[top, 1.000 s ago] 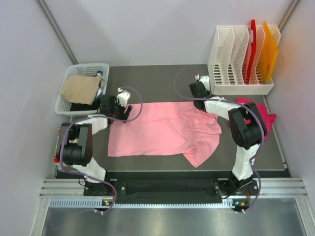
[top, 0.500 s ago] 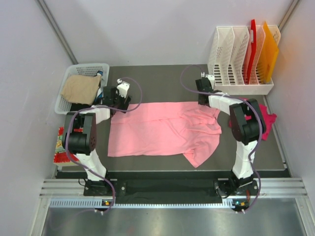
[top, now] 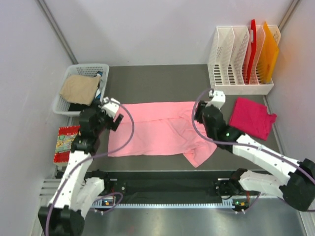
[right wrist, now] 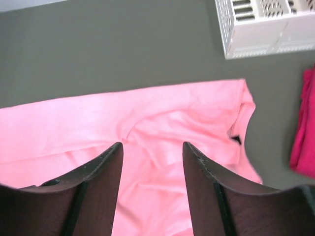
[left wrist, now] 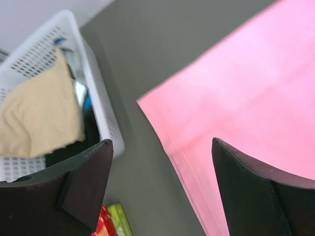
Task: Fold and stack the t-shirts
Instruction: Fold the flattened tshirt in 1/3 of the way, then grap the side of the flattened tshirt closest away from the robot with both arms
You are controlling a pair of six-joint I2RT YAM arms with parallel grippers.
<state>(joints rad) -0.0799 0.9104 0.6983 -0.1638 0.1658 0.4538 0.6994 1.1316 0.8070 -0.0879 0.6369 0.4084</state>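
The salmon-pink t-shirt [top: 152, 130] lies spread across the middle of the bench [top: 157, 81]. Its left part is flat and its right part is rumpled, with 1 flap reaching toward the near edge. The magenta t-shirt [top: 252, 117] lies just right of it, apart, in a compact flat shape.

Only the top view shows both shirts whole. The left wrist view shows the pink shirt's far-left corner and hem, plus the white basket [left wrist: 101, 108] holding a tan cloth [left wrist: 34, 118]. The right wrist view shows a raised crease near the sleeve, the white rack [right wrist: 266, 34], and just a sliver of the magenta shirt, cut off at the frame edge.

The left gripper [left wrist: 161, 142] hangs over that corner, jaws wide apart and empty. The right gripper [right wrist: 152, 144] is over the pink shirt's far-right part, also spread and holding nothing. Neither touches the cloth.
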